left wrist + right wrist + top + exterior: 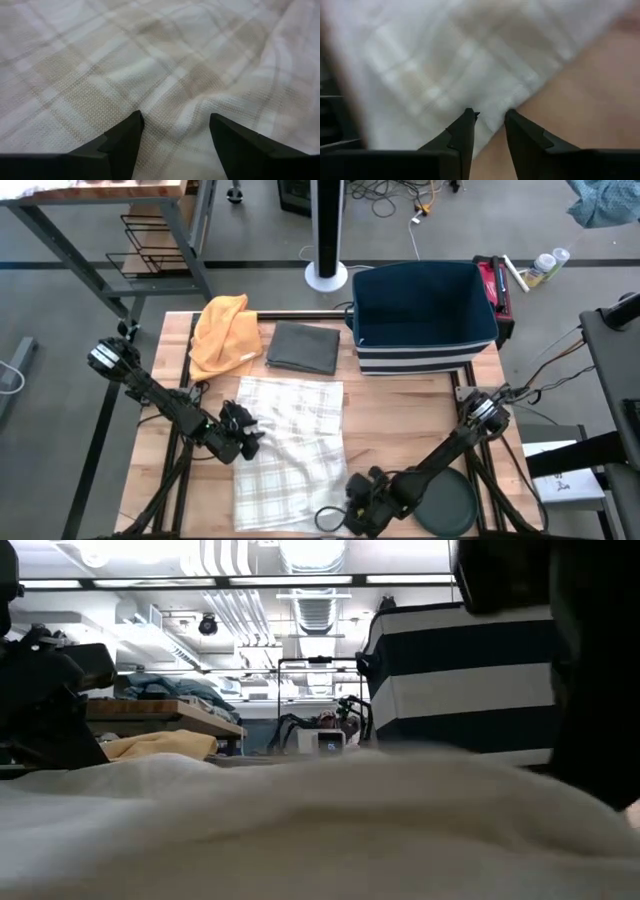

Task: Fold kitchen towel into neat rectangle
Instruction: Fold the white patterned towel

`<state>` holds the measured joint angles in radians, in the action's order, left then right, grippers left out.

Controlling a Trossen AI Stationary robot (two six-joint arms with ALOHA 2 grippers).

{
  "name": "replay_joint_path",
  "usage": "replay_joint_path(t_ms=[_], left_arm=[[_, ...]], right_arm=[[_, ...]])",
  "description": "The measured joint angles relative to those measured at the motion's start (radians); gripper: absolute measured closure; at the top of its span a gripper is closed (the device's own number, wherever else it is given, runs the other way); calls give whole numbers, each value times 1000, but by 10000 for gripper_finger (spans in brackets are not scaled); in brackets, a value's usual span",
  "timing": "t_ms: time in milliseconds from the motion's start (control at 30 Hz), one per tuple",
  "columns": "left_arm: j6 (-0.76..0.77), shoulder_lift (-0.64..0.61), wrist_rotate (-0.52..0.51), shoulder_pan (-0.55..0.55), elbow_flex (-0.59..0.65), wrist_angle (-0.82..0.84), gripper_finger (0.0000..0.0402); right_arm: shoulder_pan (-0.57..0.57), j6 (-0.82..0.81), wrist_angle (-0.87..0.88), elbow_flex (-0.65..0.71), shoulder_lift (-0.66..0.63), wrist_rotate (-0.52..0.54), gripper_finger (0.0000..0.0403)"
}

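Wooden table (160, 470), plaid kitchen towel (290, 445) lying rumpled. Left gripper (175, 132) spread wide over a ridge; right gripper (490, 122) parted slightly at the corner, nothing held. Risk: pinching one layer skews the fold.

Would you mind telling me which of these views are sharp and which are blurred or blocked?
High view: evenly lit and sharp across the plaid towel. Low view: towel fills the foreground out of focus, while the striped bin behind is clearer. Left wrist view: weave crisp. Right wrist view: cloth smeared and soft, with only the right gripper defined.
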<state>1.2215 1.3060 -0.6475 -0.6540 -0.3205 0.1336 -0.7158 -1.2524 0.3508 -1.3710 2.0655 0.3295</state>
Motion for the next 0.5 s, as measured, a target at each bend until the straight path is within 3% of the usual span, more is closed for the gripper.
replay_joint_path(t_ms=[167,333,500], left_arm=[[-95,-1,-67,0,-42,4,153],[-290,0,-119,-15,-167,-20,146],[-588,78,-83,-115,-312,-237,150]], right_arm=[[0,169,-151,-39,-25,-23,313],[0,130,126,-89,-29,19,318],[-16,35,297,-86,-29,25,311]])
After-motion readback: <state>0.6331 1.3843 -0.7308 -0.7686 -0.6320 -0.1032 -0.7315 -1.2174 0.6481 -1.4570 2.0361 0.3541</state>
